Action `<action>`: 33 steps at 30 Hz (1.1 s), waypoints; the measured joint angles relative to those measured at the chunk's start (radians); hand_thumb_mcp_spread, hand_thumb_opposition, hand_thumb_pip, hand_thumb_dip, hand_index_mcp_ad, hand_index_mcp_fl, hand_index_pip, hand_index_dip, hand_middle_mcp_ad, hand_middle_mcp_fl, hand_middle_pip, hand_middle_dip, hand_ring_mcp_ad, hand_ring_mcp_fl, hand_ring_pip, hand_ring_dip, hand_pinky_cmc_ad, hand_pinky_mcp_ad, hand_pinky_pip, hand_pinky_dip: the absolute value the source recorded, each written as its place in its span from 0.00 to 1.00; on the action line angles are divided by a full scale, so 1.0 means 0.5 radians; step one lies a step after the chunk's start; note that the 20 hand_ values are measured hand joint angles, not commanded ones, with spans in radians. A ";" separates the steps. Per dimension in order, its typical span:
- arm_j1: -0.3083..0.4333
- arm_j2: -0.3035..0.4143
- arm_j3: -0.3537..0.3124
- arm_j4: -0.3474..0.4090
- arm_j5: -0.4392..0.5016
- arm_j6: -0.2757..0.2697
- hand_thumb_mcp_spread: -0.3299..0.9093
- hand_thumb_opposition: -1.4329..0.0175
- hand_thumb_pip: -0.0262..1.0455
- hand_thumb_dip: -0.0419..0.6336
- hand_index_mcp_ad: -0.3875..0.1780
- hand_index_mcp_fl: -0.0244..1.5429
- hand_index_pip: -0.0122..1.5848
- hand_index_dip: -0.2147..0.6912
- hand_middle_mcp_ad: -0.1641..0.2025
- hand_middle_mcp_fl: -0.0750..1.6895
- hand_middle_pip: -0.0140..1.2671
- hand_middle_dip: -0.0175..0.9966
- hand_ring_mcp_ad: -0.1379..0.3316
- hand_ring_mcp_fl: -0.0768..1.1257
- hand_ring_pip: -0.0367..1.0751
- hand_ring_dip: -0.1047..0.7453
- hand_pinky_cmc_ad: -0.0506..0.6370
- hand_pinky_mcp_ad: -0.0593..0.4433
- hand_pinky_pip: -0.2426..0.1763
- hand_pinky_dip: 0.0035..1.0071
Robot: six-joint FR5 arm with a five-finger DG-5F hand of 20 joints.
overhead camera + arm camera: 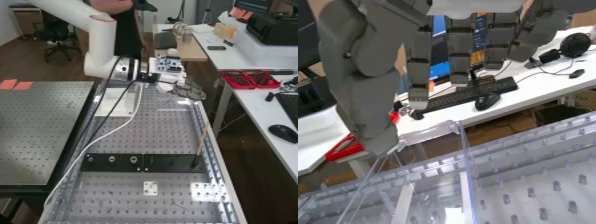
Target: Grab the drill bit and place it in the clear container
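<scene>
Bench point(120, 192): perforated metal, a black plate point(169, 164) across it.
Hand point(187, 90): fingers loosely extended, holding nothing.
Clear container point(428, 135): on the bench, near your hand.
Drill bit: you cannot tell where.

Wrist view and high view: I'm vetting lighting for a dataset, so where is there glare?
High view: a bright patch on the bench, by its near right corner; wrist view: light along the rim of the clear container, and a white spot inside or under it, I cannot tell which.
</scene>
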 joint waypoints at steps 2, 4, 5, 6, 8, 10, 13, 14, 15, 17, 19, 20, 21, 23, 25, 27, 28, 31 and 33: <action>-0.011 0.029 -0.016 0.014 -0.011 -0.006 0.62 0.43 0.47 0.48 0.41 0.28 0.07 0.82 0.65 0.15 0.10 0.27 0.64 0.11 0.12 0.19 0.38 0.35 0.42 0.13; -0.026 0.077 -0.041 0.033 -0.022 -0.023 0.60 0.45 0.47 0.48 0.41 0.29 0.07 0.84 0.66 0.13 0.10 0.27 0.65 0.11 0.12 0.19 0.39 0.36 0.42 0.13; -0.040 0.123 -0.062 0.048 -0.030 -0.044 0.60 0.44 0.47 0.48 0.41 0.29 0.06 0.84 0.65 0.13 0.10 0.27 0.65 0.11 0.12 0.19 0.38 0.36 0.42 0.13; -0.053 0.161 -0.079 0.061 -0.036 -0.064 0.58 0.44 0.47 0.48 0.41 0.28 0.06 0.85 0.65 0.13 0.10 0.27 0.65 0.10 0.12 0.19 0.36 0.36 0.42 0.13; -0.085 0.247 -0.119 0.090 -0.050 -0.115 0.57 0.47 0.47 0.46 0.41 0.27 0.05 0.86 0.65 0.13 0.10 0.27 0.67 0.11 0.12 0.19 0.36 0.36 0.42 0.13; -0.114 0.319 -0.148 0.107 -0.063 -0.160 0.56 0.48 0.47 0.46 0.44 0.27 0.05 0.87 0.65 0.13 0.10 0.27 0.67 0.09 0.12 0.19 0.36 0.36 0.41 0.13; -0.160 0.431 -0.188 0.116 -0.077 -0.238 0.55 0.48 0.47 0.44 0.44 0.29 0.04 0.88 0.66 0.14 0.10 0.27 0.67 0.09 0.12 0.19 0.35 0.36 0.41 0.13; -0.180 0.484 -0.205 0.115 -0.084 -0.274 0.54 0.48 0.44 0.42 0.45 0.29 0.04 0.89 0.65 0.14 0.10 0.27 0.67 0.09 0.12 0.19 0.35 0.35 0.40 0.13; -0.189 0.507 -0.211 0.113 -0.087 -0.289 0.53 0.48 0.43 0.41 0.47 0.29 0.04 0.90 0.65 0.14 0.10 0.27 0.67 0.09 0.12 0.19 0.35 0.35 0.39 0.13; -0.225 0.610 -0.239 0.102 -0.101 -0.352 0.52 0.48 0.40 0.38 0.47 0.31 0.04 0.90 0.65 0.14 0.10 0.27 0.69 0.09 0.12 0.19 0.35 0.35 0.40 0.13; -0.252 0.689 -0.255 0.082 -0.117 -0.395 0.52 0.48 0.39 0.37 0.47 0.32 0.04 0.90 0.65 0.14 0.10 0.27 0.69 0.09 0.12 0.19 0.35 0.36 0.39 0.13; -0.267 0.737 -0.262 0.062 -0.127 -0.418 0.52 0.48 0.37 0.36 0.47 0.32 0.03 0.90 0.65 0.14 0.10 0.27 0.69 0.09 0.12 0.19 0.35 0.36 0.39 0.13; -0.272 0.750 -0.263 0.054 -0.129 -0.425 0.52 0.47 0.37 0.34 0.47 0.32 0.03 0.90 0.65 0.14 0.10 0.27 0.69 0.09 0.12 0.19 0.35 0.37 0.39 0.13; -0.299 0.819 -0.271 0.004 -0.143 -0.463 0.52 0.48 0.36 0.32 0.47 0.32 0.03 0.90 0.65 0.14 0.10 0.27 0.68 0.09 0.12 0.19 0.36 0.39 0.36 0.15; -0.313 0.850 -0.275 -0.018 -0.151 -0.488 0.51 0.48 0.33 0.31 0.48 0.31 0.03 0.90 0.65 0.14 0.10 0.27 0.72 0.09 0.12 0.19 0.36 0.38 0.36 0.15; -0.325 0.866 -0.276 -0.031 -0.134 -0.503 0.51 0.48 0.30 0.29 0.48 0.28 0.03 0.89 0.65 0.13 0.10 0.27 0.72 0.09 0.12 0.19 0.36 0.38 0.36 0.15; -0.330 0.872 -0.275 -0.033 -0.123 -0.509 0.51 0.50 0.30 0.28 0.48 0.27 0.03 0.87 0.65 0.13 0.10 0.27 0.72 0.09 0.12 0.19 0.36 0.40 0.36 0.15; -0.342 0.880 -0.269 -0.041 -0.142 -0.523 0.50 0.51 0.29 0.23 0.52 0.24 0.03 0.81 0.65 0.13 0.10 0.26 0.72 0.09 0.12 0.19 0.39 0.42 0.32 0.16; -0.346 0.883 -0.264 -0.044 -0.152 -0.532 0.50 0.51 0.28 0.21 0.51 0.22 0.03 0.78 0.65 0.13 0.10 0.26 0.75 0.09 0.12 0.19 0.38 0.41 0.32 0.16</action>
